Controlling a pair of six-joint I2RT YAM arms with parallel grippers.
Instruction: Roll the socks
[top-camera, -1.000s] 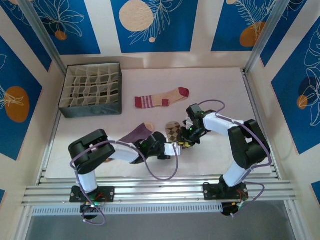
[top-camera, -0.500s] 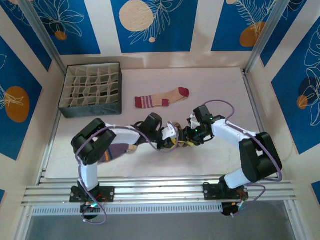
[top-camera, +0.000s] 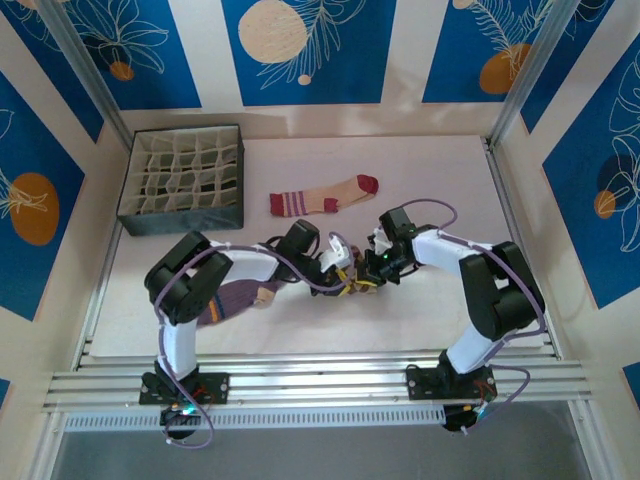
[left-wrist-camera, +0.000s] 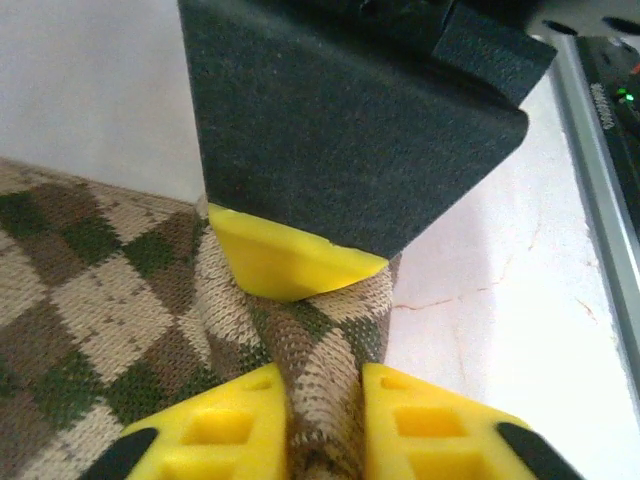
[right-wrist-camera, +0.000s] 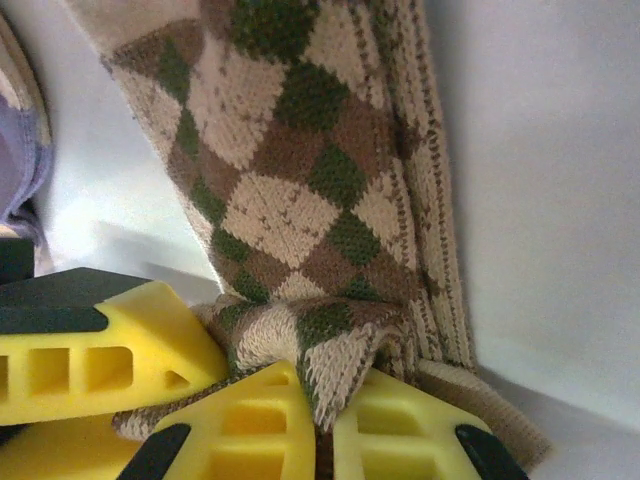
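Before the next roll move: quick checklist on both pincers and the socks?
1. Grip of left pincer on argyle sock: ok, a fold is pinched between its fingers.
2. Grip of right pincer on the same sock: ok, shut on the folded edge.
3. Room between the two pincers: not ok, they crowd one fold.
4. The purple sock free of the roll: cannot tell, it lies partly under the left arm.
5. The striped sock out of the way: ok, it lies apart, farther back.

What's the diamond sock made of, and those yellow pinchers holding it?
The argyle sock looks like soft, matte knitted yarn; tiny stitches show. The yellow fingertips look like hard, smooth plastic, probably, with hollow cells.
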